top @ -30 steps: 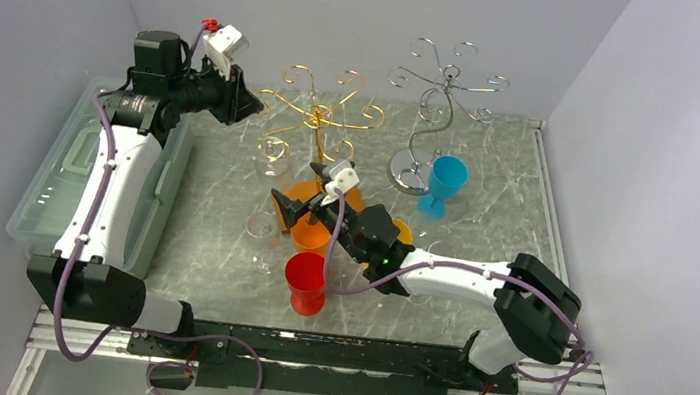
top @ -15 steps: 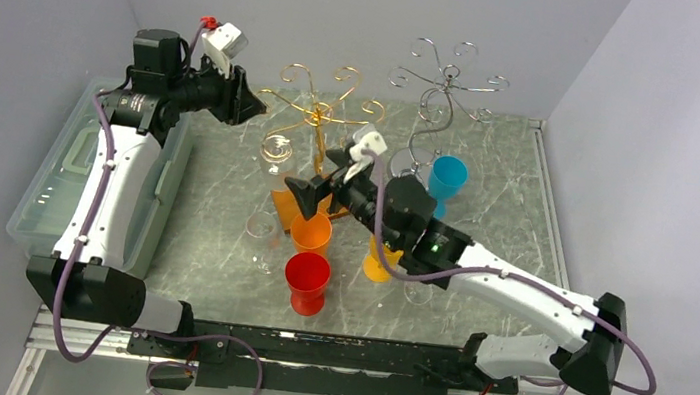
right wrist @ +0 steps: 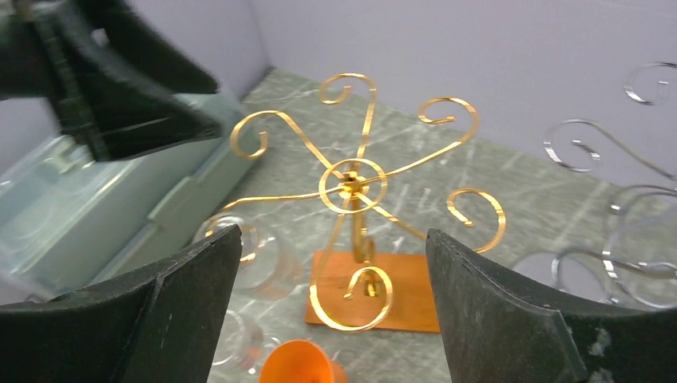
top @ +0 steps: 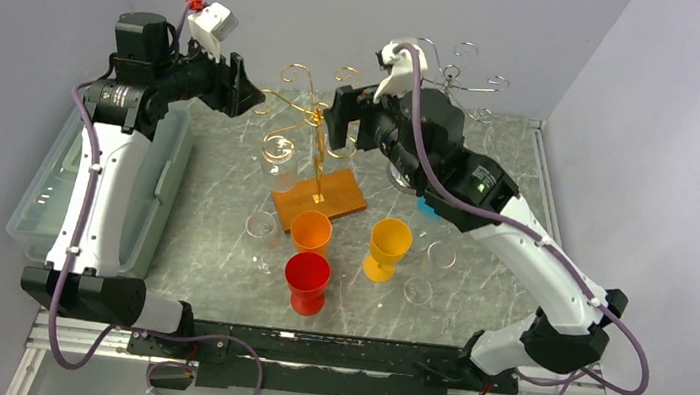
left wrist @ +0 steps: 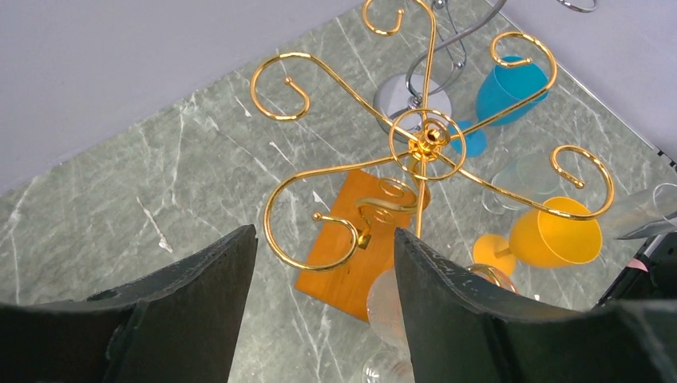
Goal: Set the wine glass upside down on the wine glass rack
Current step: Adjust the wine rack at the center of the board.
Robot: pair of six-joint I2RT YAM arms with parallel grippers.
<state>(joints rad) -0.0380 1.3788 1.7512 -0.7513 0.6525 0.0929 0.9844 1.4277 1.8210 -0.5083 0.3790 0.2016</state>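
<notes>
Right gripper (top: 336, 130) has risen from the near-edge cups (top: 306, 278) to the gold rack (top: 321, 113) in the middle of the table, fingers apart as on the left gripper (top: 249, 97), while the clear wine glass (top: 278, 153) hangs at its left hook

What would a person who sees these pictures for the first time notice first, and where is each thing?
The gold rack with curled arms stands in the middle of the table, and the left gripper and the right gripper hover open and empty on either side of its top. In front of it stand three bright glasses, all upright: an orange glass, a red glass and a yellow glass.
</notes>
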